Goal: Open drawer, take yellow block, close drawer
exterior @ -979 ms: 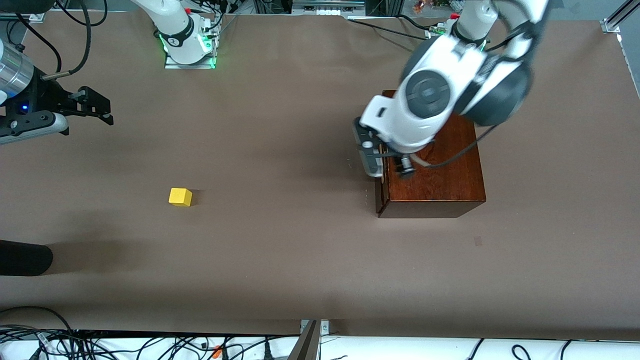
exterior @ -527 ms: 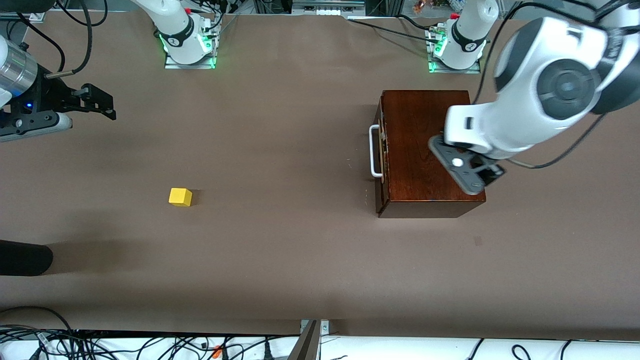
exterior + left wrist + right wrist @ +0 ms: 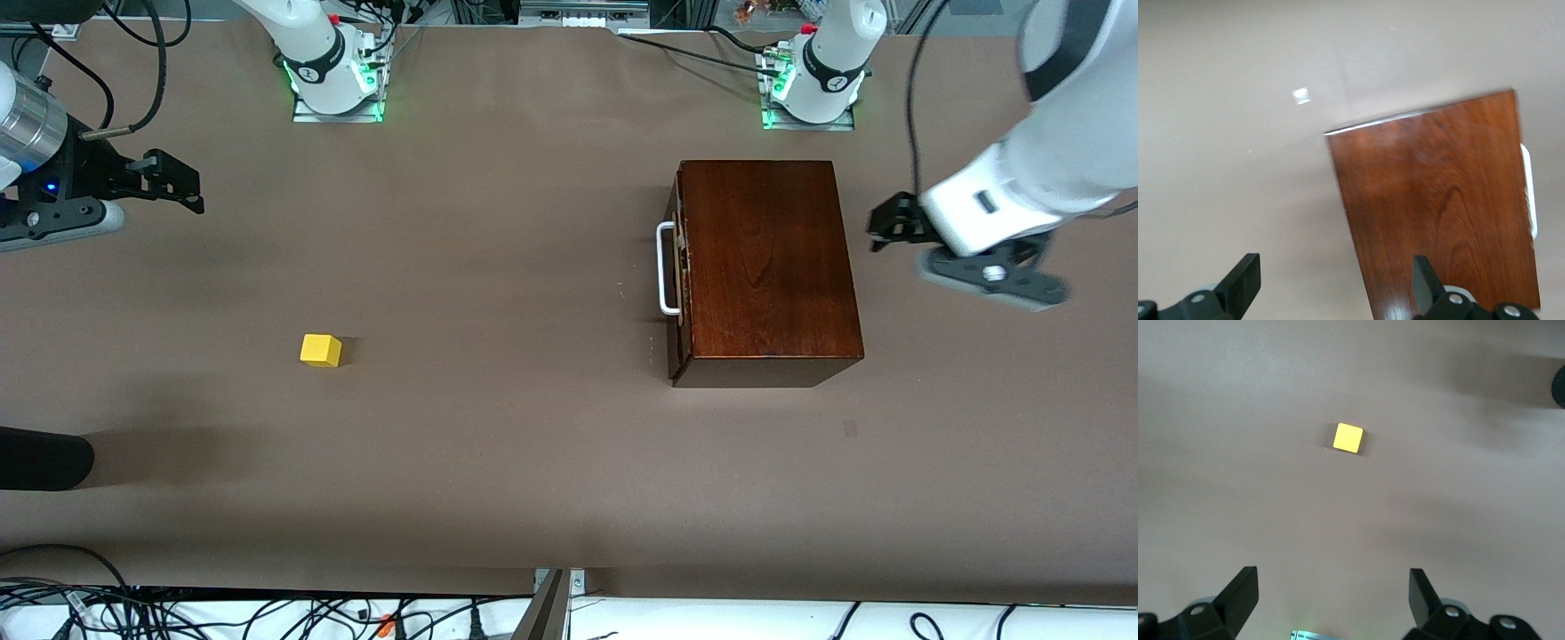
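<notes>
Wooden drawer (image 3: 680, 267) sits shut, its handle (image 3: 663, 269) facing away from the wide-open left claw (image 3: 889, 227); right claw (image 3: 173, 185), also wide, waits.

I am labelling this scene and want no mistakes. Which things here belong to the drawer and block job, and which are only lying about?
Part of the job:
- drawer, shut, in the wooden box
- yellow block, on the table toward the right arm's end
- left end effector, open
- right end effector, open

Lying about:
- cables along the table edge nearest the front camera
- dark object at the view's edge
</notes>
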Robot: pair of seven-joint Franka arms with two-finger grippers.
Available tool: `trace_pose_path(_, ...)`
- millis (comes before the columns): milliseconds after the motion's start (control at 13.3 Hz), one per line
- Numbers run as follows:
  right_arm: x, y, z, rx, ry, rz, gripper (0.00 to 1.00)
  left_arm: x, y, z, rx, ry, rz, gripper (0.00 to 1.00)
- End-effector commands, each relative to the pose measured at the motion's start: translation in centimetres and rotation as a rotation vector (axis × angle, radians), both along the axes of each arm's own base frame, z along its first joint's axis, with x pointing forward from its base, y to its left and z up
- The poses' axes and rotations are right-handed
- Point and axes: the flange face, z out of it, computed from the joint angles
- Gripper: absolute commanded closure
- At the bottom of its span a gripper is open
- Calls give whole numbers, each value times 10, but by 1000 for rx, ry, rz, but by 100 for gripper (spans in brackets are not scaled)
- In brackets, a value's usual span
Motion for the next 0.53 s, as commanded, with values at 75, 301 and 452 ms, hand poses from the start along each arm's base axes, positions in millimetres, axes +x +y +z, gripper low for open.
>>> trace_pose_path(75,2,1,7,-18,-6,-9,0,-31,37,2,-62,-105,154,0)
trace_pose_path(301,2,1,6,-27,-7,-7,0,-44,35,6,-63,-55,170,0)
trace_pose_path(452,2,1,6,-27,-6,-7,0,-42,29,6,-47,-64,191,0)
